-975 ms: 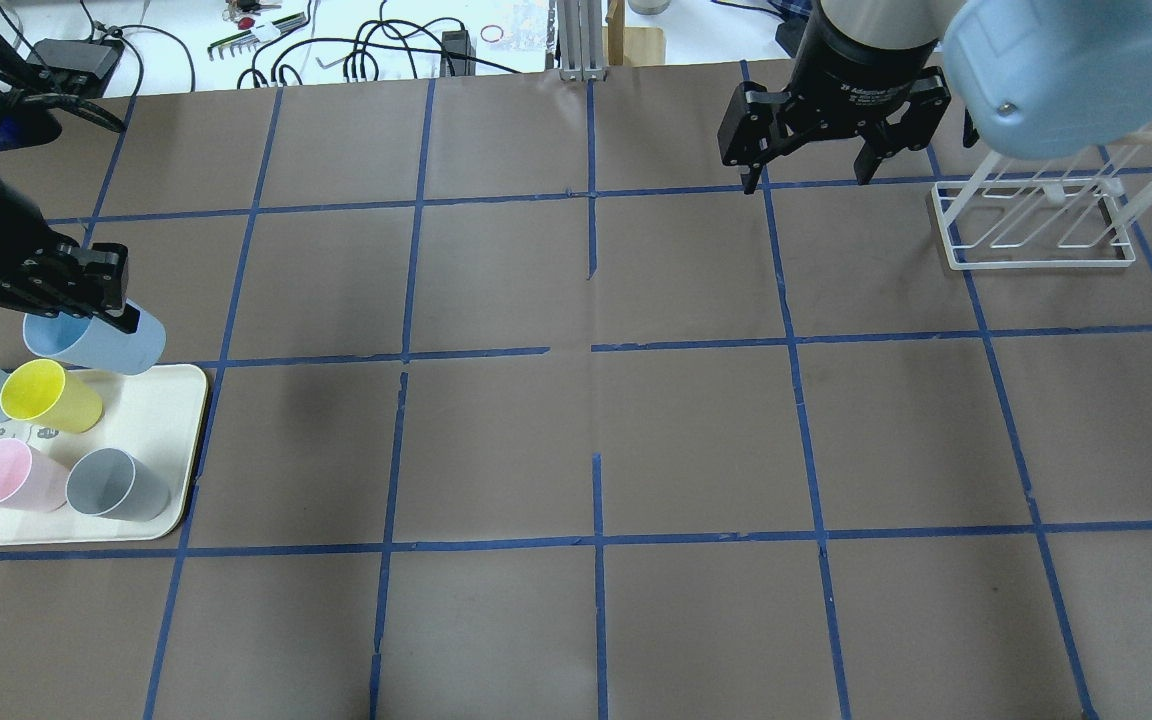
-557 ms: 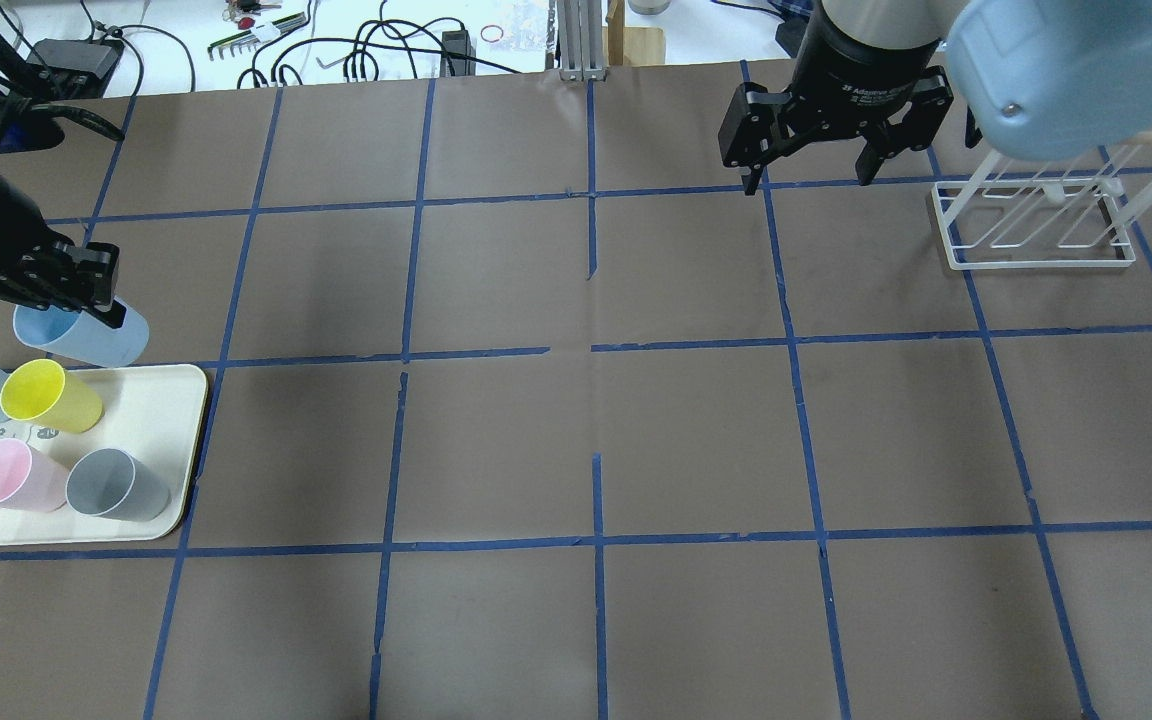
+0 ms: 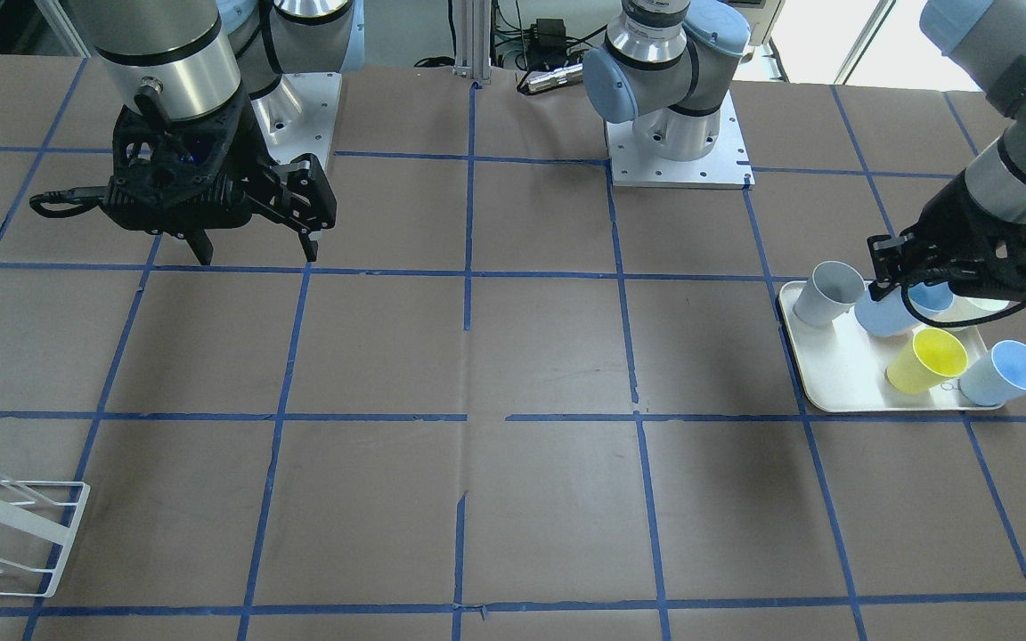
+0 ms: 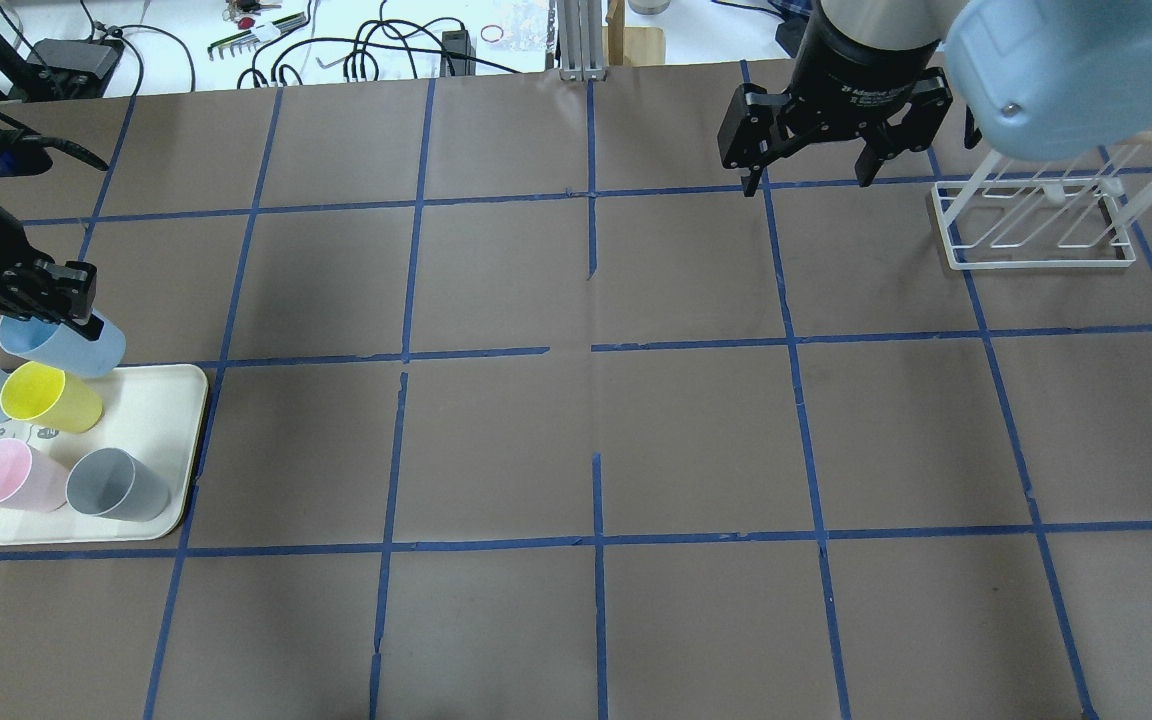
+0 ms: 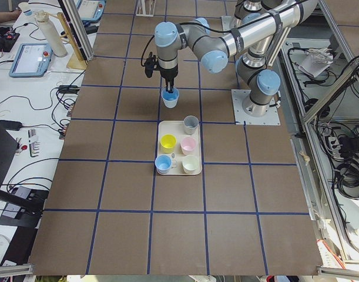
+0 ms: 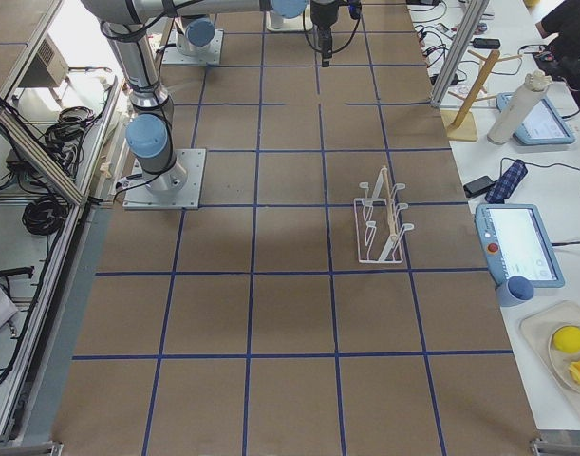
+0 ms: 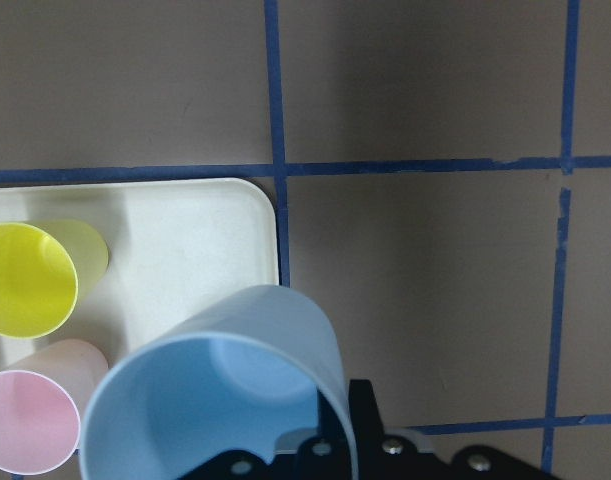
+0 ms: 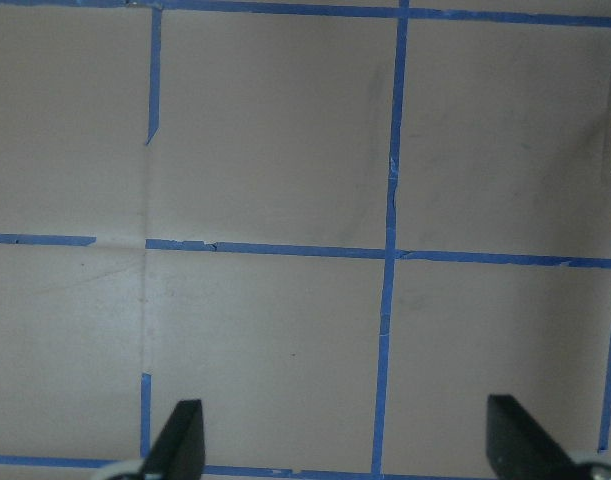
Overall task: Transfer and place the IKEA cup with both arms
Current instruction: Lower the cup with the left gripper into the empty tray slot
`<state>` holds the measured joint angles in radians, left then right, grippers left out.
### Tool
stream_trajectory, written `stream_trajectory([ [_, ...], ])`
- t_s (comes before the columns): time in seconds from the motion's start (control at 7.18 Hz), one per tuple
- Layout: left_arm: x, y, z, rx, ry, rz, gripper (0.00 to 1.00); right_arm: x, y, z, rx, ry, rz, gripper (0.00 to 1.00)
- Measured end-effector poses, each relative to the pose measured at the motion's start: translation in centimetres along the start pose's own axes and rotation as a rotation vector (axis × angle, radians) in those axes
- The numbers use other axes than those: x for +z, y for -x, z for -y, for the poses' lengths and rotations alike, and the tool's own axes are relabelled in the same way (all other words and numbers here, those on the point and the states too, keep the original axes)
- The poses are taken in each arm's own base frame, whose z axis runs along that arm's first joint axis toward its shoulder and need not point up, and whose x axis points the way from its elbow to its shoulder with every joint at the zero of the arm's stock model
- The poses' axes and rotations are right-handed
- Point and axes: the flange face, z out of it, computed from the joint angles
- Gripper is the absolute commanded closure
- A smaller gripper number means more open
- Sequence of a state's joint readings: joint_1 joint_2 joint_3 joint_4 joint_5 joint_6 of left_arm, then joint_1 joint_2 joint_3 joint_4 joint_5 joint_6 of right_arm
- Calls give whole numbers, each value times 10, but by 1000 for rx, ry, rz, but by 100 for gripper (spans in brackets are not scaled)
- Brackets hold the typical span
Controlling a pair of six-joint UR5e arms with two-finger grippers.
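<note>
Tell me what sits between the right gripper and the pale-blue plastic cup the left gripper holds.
Nothing. The overhead view shows only brown paper with blue tape lines between the right gripper and the held pale-blue plastic cup.

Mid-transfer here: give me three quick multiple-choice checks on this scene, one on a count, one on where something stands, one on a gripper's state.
1. How many cups stand on the tray?
A) three B) five C) seven

2. Where does the white wire rack stand?
A) at the table's middle B) on the robot's right half of the table C) beside the left arm's base

3. How is the right gripper?
A) open and empty B) shut on a cup C) shut on the rack

Answers:
1 B: the grey cup, yellow cup, pink cup, blue cup and cream cup stand there, while the IKEA cup is in the left gripper.
2 B: the overhead view shows it on the right arm's side.
3 A: its jaws stand spread with nothing between them.
</note>
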<state>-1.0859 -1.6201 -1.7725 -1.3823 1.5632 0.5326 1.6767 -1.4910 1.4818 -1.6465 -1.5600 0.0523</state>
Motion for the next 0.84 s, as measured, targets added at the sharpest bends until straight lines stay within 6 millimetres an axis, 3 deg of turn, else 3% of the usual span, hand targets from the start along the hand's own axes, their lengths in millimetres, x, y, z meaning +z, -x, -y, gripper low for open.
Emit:
stream_trajectory([
  [0.84, 66, 28, 31, 10, 67, 9, 100, 0, -1, 0, 1, 1, 0, 0],
])
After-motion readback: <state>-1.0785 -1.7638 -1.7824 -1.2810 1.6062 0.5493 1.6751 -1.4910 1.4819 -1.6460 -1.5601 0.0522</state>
